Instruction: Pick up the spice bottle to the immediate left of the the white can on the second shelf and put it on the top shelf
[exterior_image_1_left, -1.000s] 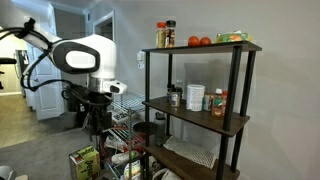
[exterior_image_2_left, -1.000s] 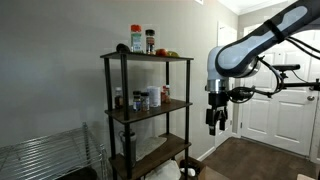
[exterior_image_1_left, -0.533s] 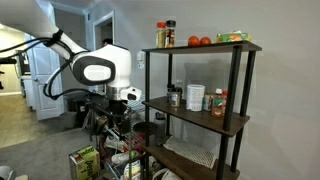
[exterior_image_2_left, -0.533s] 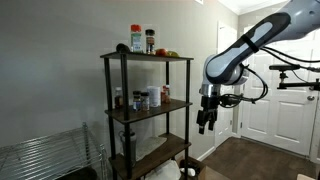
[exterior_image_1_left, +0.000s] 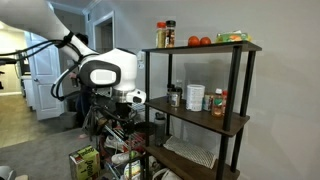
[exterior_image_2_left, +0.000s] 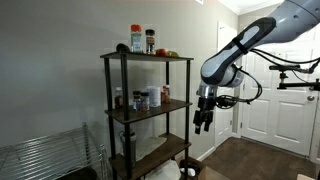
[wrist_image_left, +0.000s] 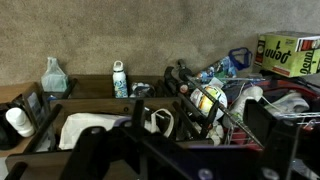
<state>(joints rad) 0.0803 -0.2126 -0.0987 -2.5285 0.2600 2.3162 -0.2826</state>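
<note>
The spice bottle (exterior_image_1_left: 174, 97) is a small dark jar with a black cap. It stands on the second shelf (exterior_image_1_left: 203, 116), just left of the white can (exterior_image_1_left: 195, 97). The top shelf (exterior_image_1_left: 205, 48) holds two jars, tomatoes and a green pack. My gripper (exterior_image_1_left: 118, 118) hangs in front of the rack, apart from it and a little below second-shelf height. It looks open and empty. It also shows in an exterior view (exterior_image_2_left: 201, 124), right of the rack, with the top shelf (exterior_image_2_left: 150, 57) and second shelf (exterior_image_2_left: 152, 110). The wrist view shows floor clutter and the lower part of the rack.
A red-capped bottle (exterior_image_1_left: 218, 103) stands right of the white can. A wire basket of clutter (wrist_image_left: 215, 100), a green box (wrist_image_left: 290, 55) and a bottle (wrist_image_left: 54, 75) lie below. A silver wire rack (exterior_image_2_left: 45, 155) stands beside the shelves. White doors (exterior_image_2_left: 275, 95) are behind the arm.
The arm has swung towards the rack in both exterior views. The gripper has moved closer to the shelves at about the same height. The shelf items have not moved.
</note>
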